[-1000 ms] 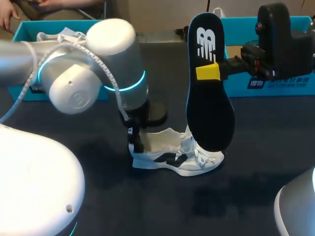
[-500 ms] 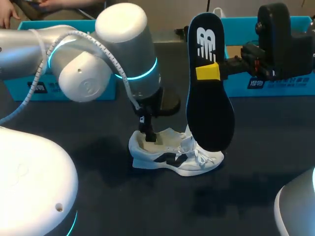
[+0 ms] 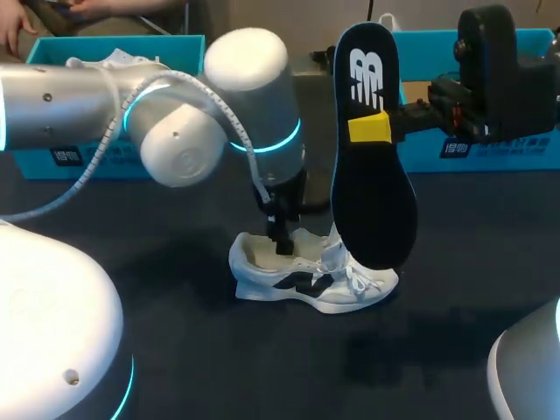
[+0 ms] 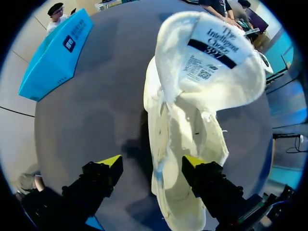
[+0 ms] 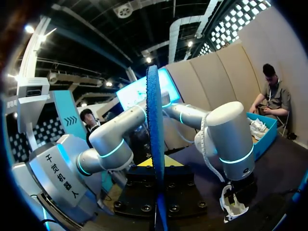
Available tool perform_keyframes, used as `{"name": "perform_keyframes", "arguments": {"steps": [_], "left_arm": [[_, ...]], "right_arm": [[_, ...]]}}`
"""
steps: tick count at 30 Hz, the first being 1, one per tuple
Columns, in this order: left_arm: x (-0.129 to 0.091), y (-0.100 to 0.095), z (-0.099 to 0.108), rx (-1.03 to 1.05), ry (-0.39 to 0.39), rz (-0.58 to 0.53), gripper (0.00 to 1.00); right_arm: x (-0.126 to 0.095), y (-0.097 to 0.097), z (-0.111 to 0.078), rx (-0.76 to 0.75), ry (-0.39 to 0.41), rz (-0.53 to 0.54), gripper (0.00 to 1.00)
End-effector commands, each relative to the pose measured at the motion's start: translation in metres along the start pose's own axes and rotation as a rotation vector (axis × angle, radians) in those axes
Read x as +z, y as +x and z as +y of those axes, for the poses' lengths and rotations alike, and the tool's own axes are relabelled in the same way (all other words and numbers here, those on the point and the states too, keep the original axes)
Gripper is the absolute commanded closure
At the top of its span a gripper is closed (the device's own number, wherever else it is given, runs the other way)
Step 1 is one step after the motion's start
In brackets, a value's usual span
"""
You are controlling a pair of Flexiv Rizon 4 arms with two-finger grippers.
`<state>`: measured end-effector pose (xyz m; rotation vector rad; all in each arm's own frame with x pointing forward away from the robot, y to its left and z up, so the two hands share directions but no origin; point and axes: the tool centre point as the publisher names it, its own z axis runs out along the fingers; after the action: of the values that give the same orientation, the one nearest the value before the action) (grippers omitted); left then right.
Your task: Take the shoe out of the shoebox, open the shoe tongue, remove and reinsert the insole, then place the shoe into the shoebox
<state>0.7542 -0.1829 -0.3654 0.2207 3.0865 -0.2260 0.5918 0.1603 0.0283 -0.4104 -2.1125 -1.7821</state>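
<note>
Two yellow-tipped left fingers stand wide apart and hold nothing. In the left wrist view one tip hangs at the edge of the shoe, by its mouth, while the other is out over the bare bench just beside the shoe. I judge they are set there to steady the shoe or keep its mouth spread, not to lift it. Ahead of those fingers the tongue is folded up and back with its printed label showing, which leaves the pale inside of the shoe open. The right fingers are clamped on the insole, one tip on its near face and the other hidden behind it. They hold it upright in the air above the shoe's laced front, broader end down. That lower end is well clear of the laces. Held clear and on end like this, the insole looks ready to be fed back into the mouth, so removal seems done and reinsertion seems to be the step in hand. The shoe is a white low trainer with a dark side mark and loose white laces, standing on its sole on the bench. The insole is thin and dark with a white logo, a mere blue edge in the right wrist view. Beyond the shoe, well apart from it, stand a turquoise shoebox and a second turquoise shoebox.
</note>
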Motion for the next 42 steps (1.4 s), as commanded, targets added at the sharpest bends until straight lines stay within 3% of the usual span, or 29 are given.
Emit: {"name": "perform_keyframes", "arguments": {"steps": [1,2,4,14,16,17,26,32,37,40,42], "left_arm": [[0.016,-0.004,-0.004,-0.015,-0.006,0.009,0.36],[0.018,-0.004,-0.003,-0.021,-0.009,0.01,0.46],[0.019,-0.005,-0.003,-0.027,-0.004,0.015,0.51],[0.03,-0.003,0.001,-0.033,-0.003,0.044,0.61],[0.031,-0.002,0.001,-0.034,-0.004,0.047,0.8],[0.032,-0.002,0.001,-0.032,-0.004,0.048,1.0],[0.022,0.003,-0.002,0.019,-0.006,0.036,1.0],[-0.007,0.008,-0.001,0.117,0.049,0.031,1.0],[-0.032,0.019,-0.003,0.332,0.1,-0.003,1.0],[-0.044,0.026,-0.002,0.484,0.082,-0.166,1.0],[-0.044,0.026,-0.002,0.484,0.082,-0.166,1.0]], "right_arm": [[0.004,-0.003,0.002,0.002,0.005,0.001,1.0],[0.004,-0.003,0.002,0.002,0.005,0.001,1.0],[0.004,-0.003,0.002,0.002,0.005,0.001,1.0],[0.004,-0.003,0.002,0.002,0.005,0.001,1.0],[0.004,-0.003,0.002,0.002,0.005,0.001,1.0],[0.004,-0.003,0.002,0.002,0.005,0.001,1.0],[0.004,-0.003,0.002,0.002,0.005,0.001,1.0],[0.004,-0.003,0.002,0.002,0.005,0.001,1.0],[0.004,-0.003,0.002,0.002,0.005,0.001,1.0],[0.004,-0.003,0.002,0.002,0.005,0.001,1.0],[0.004,-0.003,0.002,0.002,0.005,0.001,1.0]]}}
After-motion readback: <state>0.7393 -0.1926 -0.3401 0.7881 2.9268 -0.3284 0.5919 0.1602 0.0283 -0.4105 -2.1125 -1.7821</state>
